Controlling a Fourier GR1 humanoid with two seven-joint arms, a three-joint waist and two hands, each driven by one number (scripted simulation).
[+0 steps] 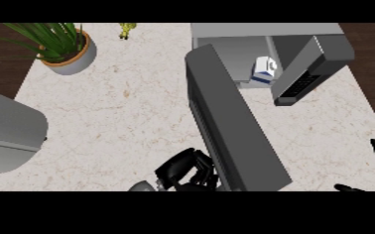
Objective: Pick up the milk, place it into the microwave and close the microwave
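A pale marbled surface (124, 109) fills the view, with dark floor beyond its left and right edges. At the upper right stands the grey microwave (293, 34), its long door (230, 124) swung wide open and reaching down toward the near edge. The milk (265, 71), a small white and blue carton, already sits inside the cavity. I judge the closing step is in hand: the left hand (184, 171), fingers curled and holding nothing, rests against the door's outer face near its free end. Next comes a push rightward; open room lies left. The right hand (350, 188) barely shows; I cannot tell its fingers. A potted plant (62, 44) stands far left.
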